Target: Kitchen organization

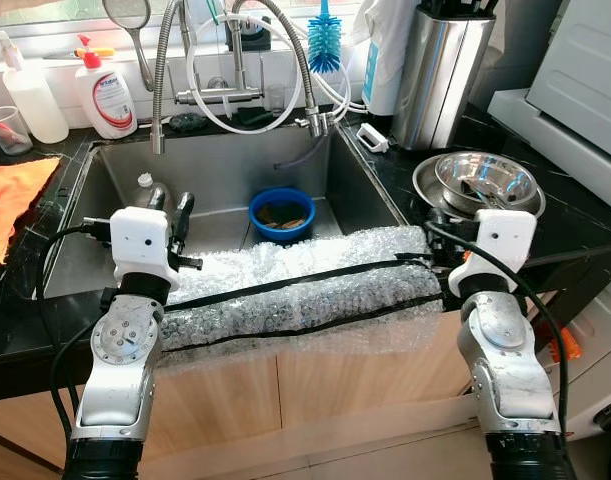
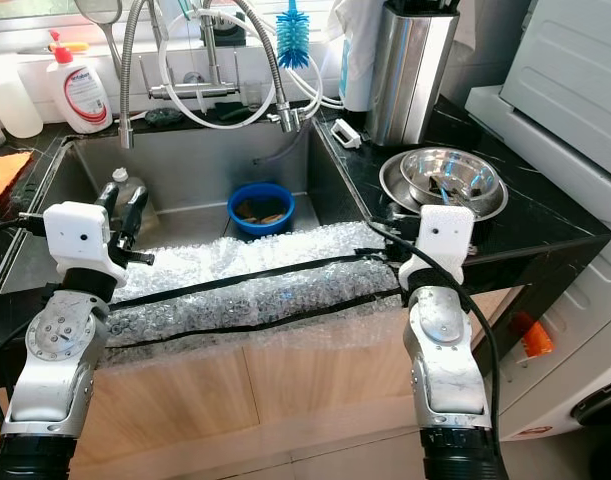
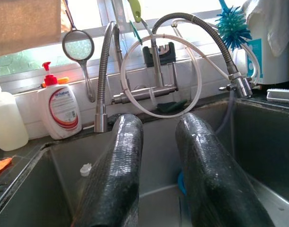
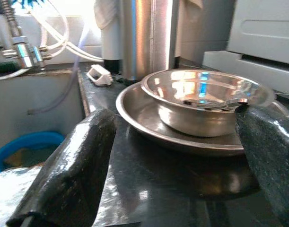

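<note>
Sink (image 1: 105, 200) front edge, bubble wrap (image 1: 305, 290) draped

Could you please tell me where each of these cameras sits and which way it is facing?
Left eye view: on the head, looking forward and down at the sink; both silver arms show.
Right eye view: the same head, set slightly aside; same sink and arms.
Left wrist view: on the left wrist, looking along the open left tool toward the faucet.
Right wrist view: on the right wrist, looking along the open right tool at the steel bowl.
Shared: the blue bowl in the sink shows in both eye views.
</note>
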{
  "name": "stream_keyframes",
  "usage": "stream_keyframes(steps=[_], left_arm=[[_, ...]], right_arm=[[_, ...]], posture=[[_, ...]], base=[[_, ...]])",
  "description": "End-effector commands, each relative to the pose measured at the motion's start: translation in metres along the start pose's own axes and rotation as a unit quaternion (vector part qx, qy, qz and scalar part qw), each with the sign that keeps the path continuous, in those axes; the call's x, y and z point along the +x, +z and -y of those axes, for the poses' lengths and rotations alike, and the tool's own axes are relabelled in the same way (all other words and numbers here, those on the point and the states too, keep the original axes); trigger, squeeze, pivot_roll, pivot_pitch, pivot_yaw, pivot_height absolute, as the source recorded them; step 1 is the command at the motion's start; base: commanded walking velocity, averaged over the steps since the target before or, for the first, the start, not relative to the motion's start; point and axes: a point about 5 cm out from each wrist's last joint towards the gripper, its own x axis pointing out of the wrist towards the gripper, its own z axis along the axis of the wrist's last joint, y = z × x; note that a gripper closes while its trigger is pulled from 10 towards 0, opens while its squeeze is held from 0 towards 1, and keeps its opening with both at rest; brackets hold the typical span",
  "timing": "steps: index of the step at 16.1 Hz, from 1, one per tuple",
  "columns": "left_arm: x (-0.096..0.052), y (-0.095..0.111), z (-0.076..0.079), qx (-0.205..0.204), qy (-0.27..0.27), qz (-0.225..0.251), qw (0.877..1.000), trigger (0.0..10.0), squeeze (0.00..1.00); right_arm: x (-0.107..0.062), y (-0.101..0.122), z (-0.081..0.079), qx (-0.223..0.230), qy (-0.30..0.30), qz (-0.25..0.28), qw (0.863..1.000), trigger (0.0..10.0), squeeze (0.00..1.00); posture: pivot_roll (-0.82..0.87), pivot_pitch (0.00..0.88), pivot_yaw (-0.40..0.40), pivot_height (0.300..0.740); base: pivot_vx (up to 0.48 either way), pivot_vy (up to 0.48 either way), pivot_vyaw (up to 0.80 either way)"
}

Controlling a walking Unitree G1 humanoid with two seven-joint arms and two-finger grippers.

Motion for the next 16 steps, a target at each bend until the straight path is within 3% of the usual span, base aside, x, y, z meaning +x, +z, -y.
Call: stream_keyframes(steps=[1, 9, 12, 16], left_arm=[[0.0, 0.0, 0.001, -0.001, 0.001, -0.002, 1.0, 10.0, 0.0], [-0.001, -0.001, 0.002, -0.001, -0.002, -0.007, 1.0, 10.0, 0.0], [-0.001, -0.001, 0.002, 0.001, -0.003, -0.007, 1.0, 10.0, 0.0], [0.0, -0.002, 0.002, 0.0, -0.003, -0.008, 1.0, 10.0, 0.0]], right_arm=[[0.003, 0.005, 0.004, 0.0, -0.016, 0.011, 1.0, 10.0, 0.0], [0.004, 0.003, 0.008, -0.004, -0.037, 0.013, 0.999, 10.0, 0.0], [0.003, -0.005, 0.008, -0.012, -0.044, -0.016, 0.999, 10.0, 0.0], [0.002, -0.007, 0.002, -0.007, -0.022, -0.022, 0.999, 10.0, 0.0]], posture=[[-0.01, 0.0, -0.003, 0.74], [0.0, 0.0, -0.005, 0.74], [0.0, 0.0, -0.005, 0.74], [0.0, 0.0, -0.005, 0.74]], base=[[0.0, 0.0, 0.0], [0.0, 0.0, 0.0], [0.0, 0.0, 0.0], [0.0, 0.0, 0.0]])
